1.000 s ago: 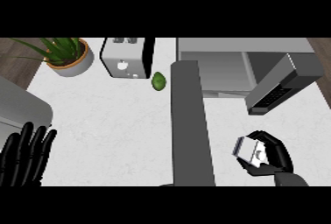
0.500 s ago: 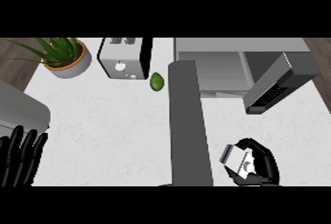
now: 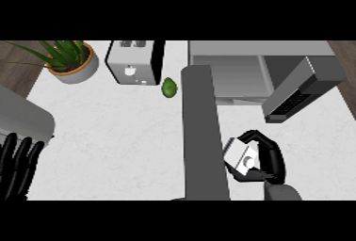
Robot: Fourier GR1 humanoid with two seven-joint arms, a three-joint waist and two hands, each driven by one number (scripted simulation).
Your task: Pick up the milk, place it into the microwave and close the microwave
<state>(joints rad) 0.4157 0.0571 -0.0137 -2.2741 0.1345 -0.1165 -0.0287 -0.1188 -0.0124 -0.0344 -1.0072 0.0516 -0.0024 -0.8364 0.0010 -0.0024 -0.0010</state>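
The white milk carton [image 3: 241, 157] is held low on the right of the counter, with my right hand [image 3: 270, 159] curled round it from the right. Further back stands the grey microwave [image 3: 236, 70], its inside open to view. Its door [image 3: 300, 90] hangs open at the left, and the dark keypad shows at the right. At the lower left edge my left hand [image 3: 17, 164] rests open, fingers straight and pointing up. The door, a tall dark grey slab [image 3: 204, 136], runs down the middle, just left of the carton, and hides part of the counter.
A silver toaster [image 3: 133, 62] stands at the back, with a green avocado [image 3: 169, 87] beside it. A potted plant [image 3: 68, 60] sits in the back left corner. A grey appliance corner [image 3: 21, 115] juts in at the left edge.
My right hand with the milk has moved away from the lower edge and a little left. The left hand has moved further toward the left edge.
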